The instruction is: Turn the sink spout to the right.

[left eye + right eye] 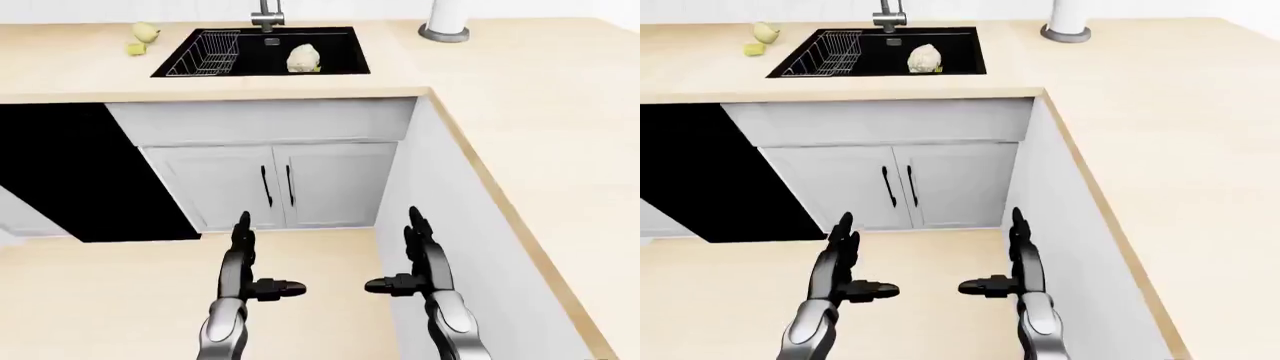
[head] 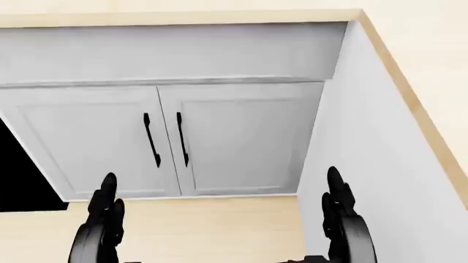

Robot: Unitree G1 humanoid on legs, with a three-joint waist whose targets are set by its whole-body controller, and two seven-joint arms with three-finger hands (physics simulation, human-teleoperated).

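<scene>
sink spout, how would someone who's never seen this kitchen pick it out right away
In the left-eye view, find the black sink sunk into the pale wood counter at the top. The sink spout is the grey metal post rising from the sink's top edge, cut off by the frame. Its neighbours differ: a wire rack and a pale lump lie inside the basin.

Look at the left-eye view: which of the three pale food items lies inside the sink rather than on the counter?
The large whitish lump right of the wire rack in the black sink. The two small yellow-green pieces sit on the counter, left of the sink.
</scene>
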